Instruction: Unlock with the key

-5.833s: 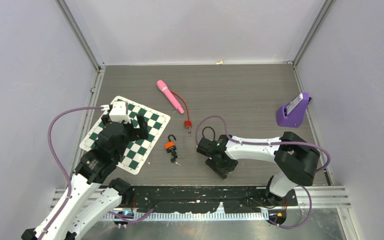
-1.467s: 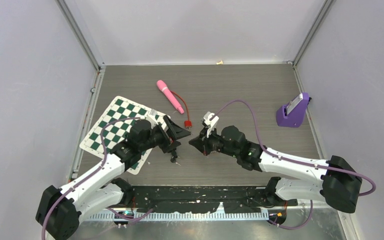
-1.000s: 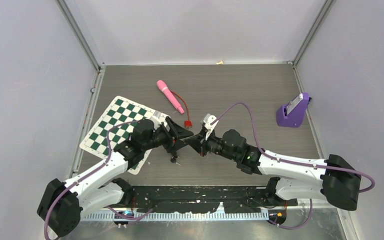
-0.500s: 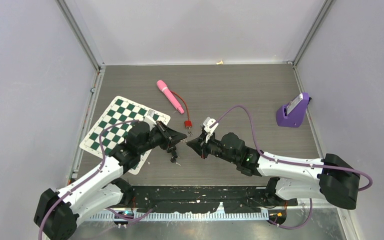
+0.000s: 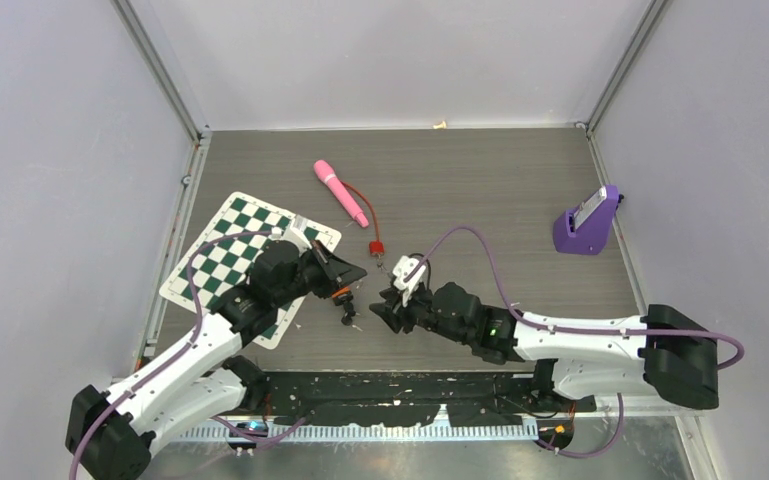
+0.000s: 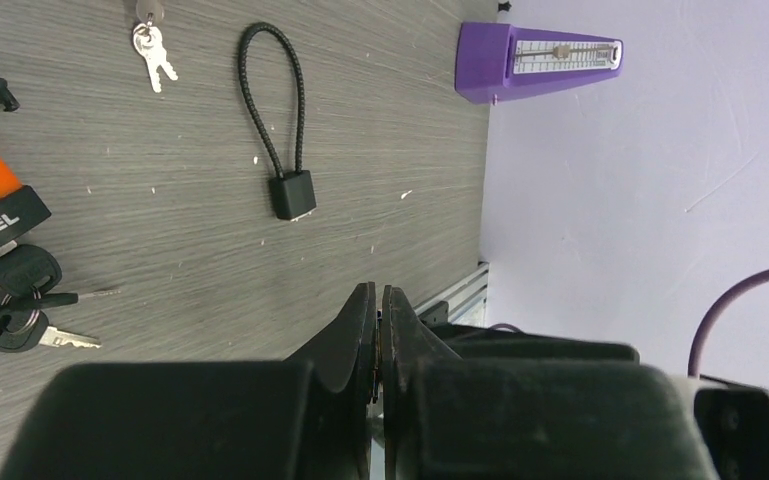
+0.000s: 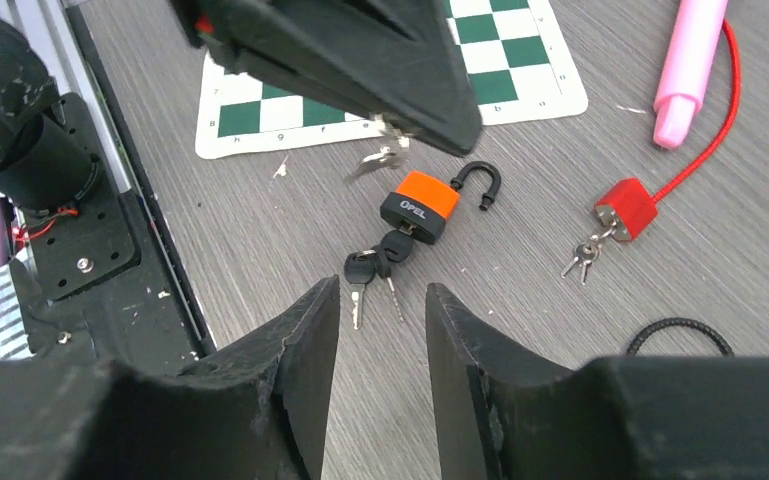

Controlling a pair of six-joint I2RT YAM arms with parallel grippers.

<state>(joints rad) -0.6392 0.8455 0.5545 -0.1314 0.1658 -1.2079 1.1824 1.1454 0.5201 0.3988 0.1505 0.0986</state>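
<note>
My left gripper (image 6: pixel 377 290) is shut, with something thin pinched between its fingertips. In the right wrist view, small silver keys (image 7: pixel 384 156) dangle from its tip (image 7: pixel 440 125), so it holds the key above the table. Just below them lies an orange padlock (image 7: pixel 418 204), its shackle swung open. Black-headed keys (image 7: pixel 360 268) are attached at its base. My right gripper (image 7: pixel 380 290) is open and empty, hovering near these keys and pointing at the padlock. From above, the two grippers (image 5: pixel 358 270) (image 5: pixel 385 305) stand a short way apart over the padlock (image 5: pixel 340 293).
A red lock (image 7: pixel 625 208) on a red cable has small keys (image 7: pixel 582 256) beside it, near a pink tube (image 7: pixel 695 60). A black cable lock (image 6: pixel 285 130) lies on the wood table. The chessboard mat (image 5: pixel 222 258) is at the left, a purple metronome (image 5: pixel 588 222) at the right.
The grippers' tips met over the table. The left then shut on the key, and the right opened and drew back toward the near edge. The left pulled slightly left.
</note>
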